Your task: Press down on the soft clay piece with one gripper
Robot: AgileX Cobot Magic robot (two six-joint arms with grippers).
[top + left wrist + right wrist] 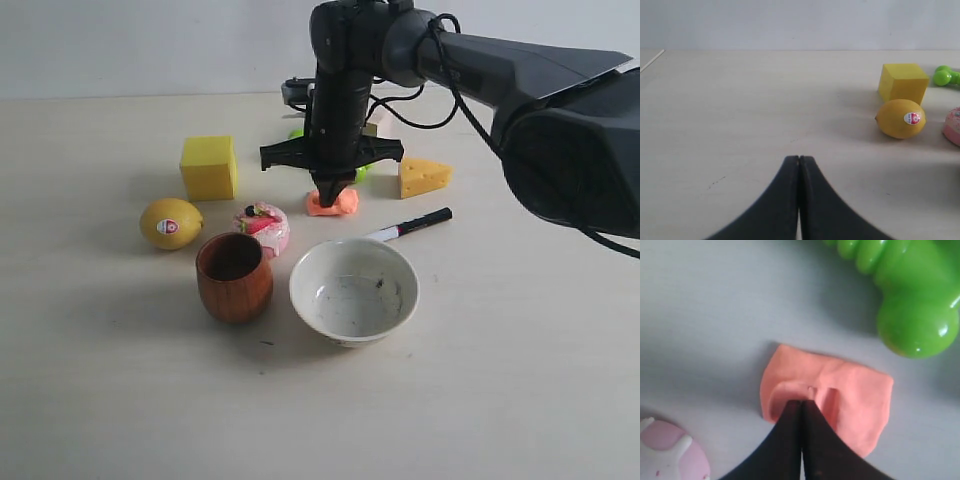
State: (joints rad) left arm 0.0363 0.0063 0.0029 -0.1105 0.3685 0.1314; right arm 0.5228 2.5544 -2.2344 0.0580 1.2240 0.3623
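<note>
The soft clay piece [333, 204] is a salmon-orange lump on the table, behind the white bowl. My right gripper [327, 194] points straight down with its tip on the clay. In the right wrist view the clay [850, 395] is dented where the right gripper [801, 403] is sunk into its top, jaws shut together with nothing between them. My left gripper [799, 159] is shut and empty over bare table, away from the clay; it does not show in the exterior view.
A yellow cube [208, 166], lemon [170, 222], pink cake toy [264, 226], wooden cup [233, 276] and white bowl [354, 290] stand in front and to the left. A marker [410, 225], cheese wedge [424, 177] and green toy [905, 285] lie close by.
</note>
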